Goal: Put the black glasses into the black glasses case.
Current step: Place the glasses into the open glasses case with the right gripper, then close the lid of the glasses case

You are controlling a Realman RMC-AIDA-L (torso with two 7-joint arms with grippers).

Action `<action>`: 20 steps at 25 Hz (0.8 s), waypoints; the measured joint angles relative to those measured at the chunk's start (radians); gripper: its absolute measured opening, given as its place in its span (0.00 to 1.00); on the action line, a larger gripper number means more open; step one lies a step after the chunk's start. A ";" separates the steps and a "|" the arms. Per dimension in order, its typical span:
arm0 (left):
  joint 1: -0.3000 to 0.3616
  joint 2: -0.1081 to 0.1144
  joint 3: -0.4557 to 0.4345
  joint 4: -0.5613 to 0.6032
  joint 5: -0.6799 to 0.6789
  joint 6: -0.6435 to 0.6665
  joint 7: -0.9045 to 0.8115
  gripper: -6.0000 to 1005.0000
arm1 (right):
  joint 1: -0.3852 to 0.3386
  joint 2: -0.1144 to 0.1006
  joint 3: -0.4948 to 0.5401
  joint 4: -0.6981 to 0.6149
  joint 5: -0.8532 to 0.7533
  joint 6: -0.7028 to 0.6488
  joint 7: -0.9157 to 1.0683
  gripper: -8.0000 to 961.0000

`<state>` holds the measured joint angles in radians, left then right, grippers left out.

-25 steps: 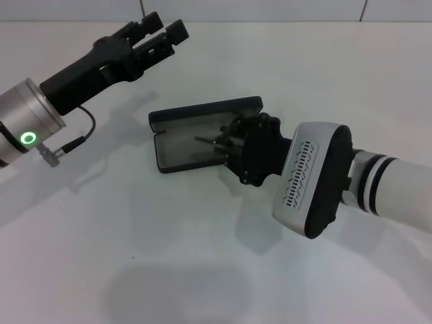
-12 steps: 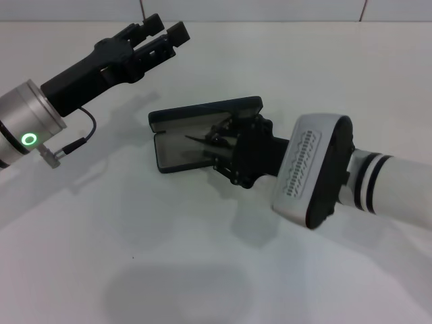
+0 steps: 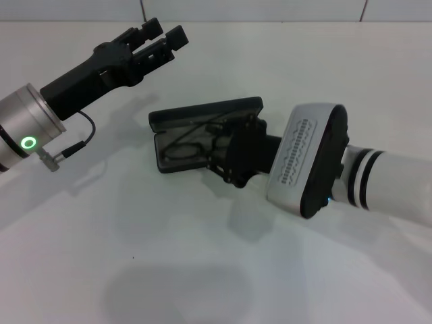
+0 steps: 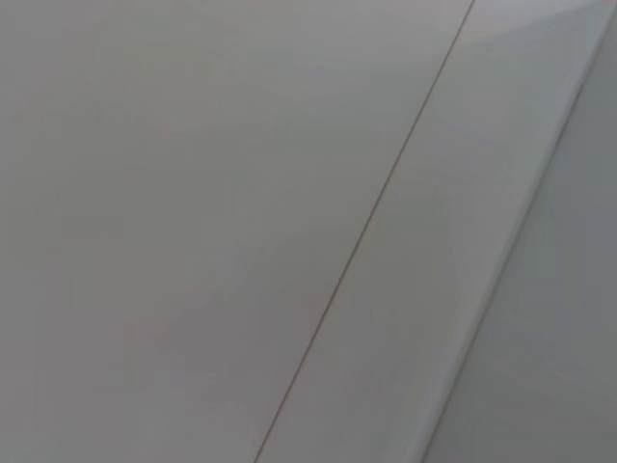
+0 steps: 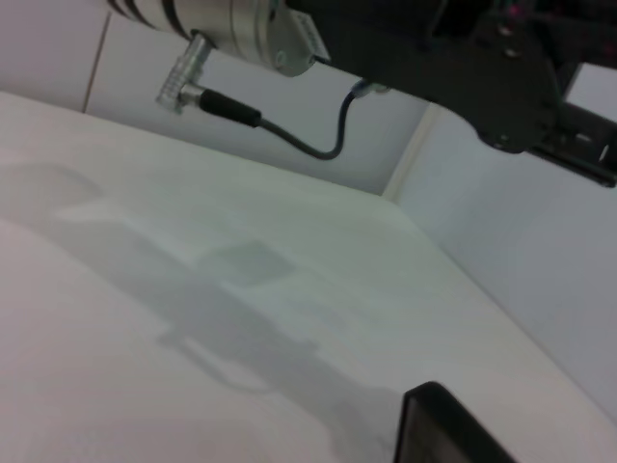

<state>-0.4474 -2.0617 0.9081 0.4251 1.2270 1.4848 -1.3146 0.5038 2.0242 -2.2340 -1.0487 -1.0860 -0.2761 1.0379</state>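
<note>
The white table [image 3: 202, 270] carries the black glasses case [image 3: 202, 131], which lies open with its lid propped up behind the grey tray, presumably so the contents can drop straight in. The black glasses [image 3: 192, 145] lie in that tray, lenses flat. The right gripper [image 3: 226, 152] reaches low and slanted over the tray's near end; whether it grips the frame cannot be told. The left gripper [image 3: 160, 37] hangs raised, well apart, fingers spread and empty.
</note>
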 joint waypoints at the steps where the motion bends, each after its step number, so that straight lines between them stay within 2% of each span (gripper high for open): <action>1: 0.000 0.000 0.000 0.000 0.000 0.000 0.000 0.83 | -0.002 0.000 -0.007 0.002 -0.004 0.001 0.000 0.38; 10: -0.001 0.000 -0.002 0.000 0.000 -0.002 0.000 0.83 | -0.033 -0.001 -0.005 -0.009 -0.009 -0.039 0.000 0.38; 13: -0.001 0.000 -0.002 0.000 0.007 -0.026 0.000 0.83 | -0.056 -0.008 0.059 -0.011 -0.009 -0.188 0.001 0.38; 14: -0.001 0.001 -0.002 0.000 0.013 -0.038 0.000 0.83 | -0.070 -0.011 0.099 -0.005 -0.010 -0.274 0.003 0.38; 15: -0.002 0.002 -0.002 0.000 0.021 -0.053 -0.002 0.83 | -0.088 -0.017 0.175 0.015 -0.012 -0.416 0.010 0.38; 16: -0.004 0.005 -0.002 0.000 0.034 -0.071 -0.006 0.83 | -0.088 -0.017 0.175 0.015 -0.012 -0.416 0.010 0.38; 20: -0.039 0.016 -0.001 0.013 0.118 -0.176 -0.038 0.83 | -0.079 -0.038 0.385 0.142 -0.105 -0.732 0.084 0.38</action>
<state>-0.4867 -2.0454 0.9076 0.4376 1.3454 1.3086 -1.3523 0.4251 1.9857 -1.8489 -0.9072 -1.1907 -1.0080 1.1216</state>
